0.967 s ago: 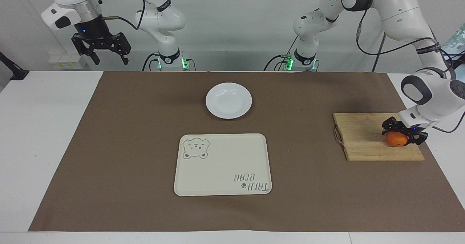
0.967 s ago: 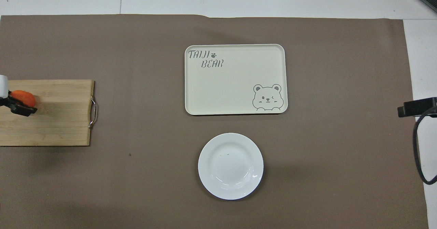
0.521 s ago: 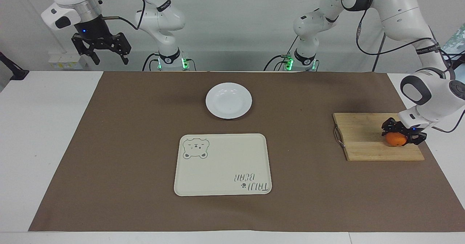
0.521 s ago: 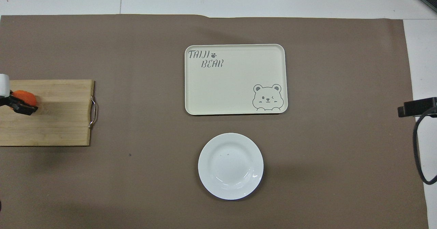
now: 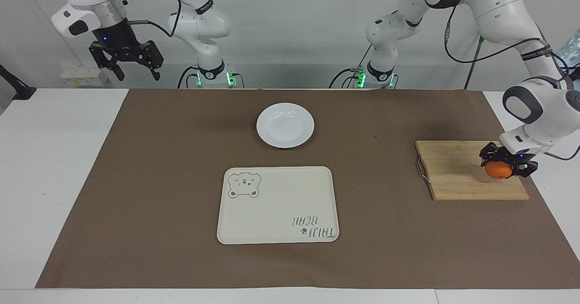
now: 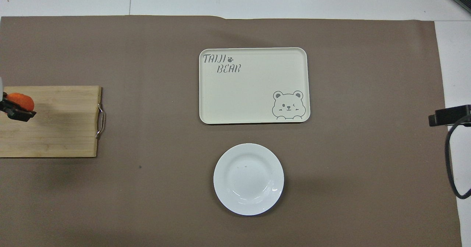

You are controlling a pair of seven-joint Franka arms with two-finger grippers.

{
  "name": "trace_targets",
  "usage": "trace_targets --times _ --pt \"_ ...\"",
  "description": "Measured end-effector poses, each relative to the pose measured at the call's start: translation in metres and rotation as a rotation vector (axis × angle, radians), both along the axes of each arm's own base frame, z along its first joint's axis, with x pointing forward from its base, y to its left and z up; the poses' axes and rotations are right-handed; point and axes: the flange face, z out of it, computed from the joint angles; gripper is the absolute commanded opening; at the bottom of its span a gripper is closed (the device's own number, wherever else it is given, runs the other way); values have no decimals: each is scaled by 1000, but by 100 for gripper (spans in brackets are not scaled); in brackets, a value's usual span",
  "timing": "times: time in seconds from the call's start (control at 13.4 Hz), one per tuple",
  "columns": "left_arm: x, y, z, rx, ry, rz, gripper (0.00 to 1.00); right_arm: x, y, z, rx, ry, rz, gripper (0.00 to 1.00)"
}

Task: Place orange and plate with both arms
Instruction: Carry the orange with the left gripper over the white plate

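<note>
Now, the change: the left end effector (image 5: 507, 164) has gone from standing wide around the orange (image 5: 497, 170) to clamped on it, and it has lifted a little; in the facing view the fruit sits higher against the cutting board (image 5: 457, 172) than a moment ago.
Meaning for the task: the pick looks done, in my judgement; the carry has only begun, and nothing has been placed yet.
Left end effector: closed on the orange, fingers pinching it from both sides, over the end of the cutting board toward the left arm's end of the desk (image 5: 68, 168).
Orange relative to left end effector: between the fingers, hanging just below the black body; it appears clear of the board, though only slightly.
Overhead check: the orange (image 6: 20, 100) and the left end effector (image 6: 16, 109) show at the very edge of that view, over the cutting board (image 6: 59, 129).
Right end effector (image 5: 126, 64): wide, empty, raised high above the right arm's end of the desk; that arm waits.
Plate (image 5: 285, 125) relative to both end effectors: well apart from each, untouched, lying on the brown mat (image 5: 181, 127).
Tray (image 5: 277, 205): bare, beside the plate and farther from the robots, well apart from the held orange.
Next, as a guess: the orange travels toward the middle; the plate awaits the right arm.
</note>
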Motion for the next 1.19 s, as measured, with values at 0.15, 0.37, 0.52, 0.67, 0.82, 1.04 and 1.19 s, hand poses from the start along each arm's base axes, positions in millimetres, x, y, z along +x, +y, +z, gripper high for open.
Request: trace_targets --times 0.15,0.37,0.52,0.67,0.82,1.04,1.19 --pt "1 -40 22 -8 27 -12 0 0 0 0 0 0 0 100" --pt "7 -122 40 -6 50 31 0 0 0 0 0 0 0 100" --pt "10 -179 39 -1 59 84 0 0 0 0 0 0 0 100" --pt "6 -239 33 8 73 143 0 0 0 0 0 0 0 100" --pt "-4 -299 29 19 84 202 0 0 0 0 0 0 0 100" --pt "-38 -398 28 40 90 287 0 0 0 0 0 0 0 100" --pt "-71 -454 31 51 91 320 0 0 0 0 0 0 0 100"
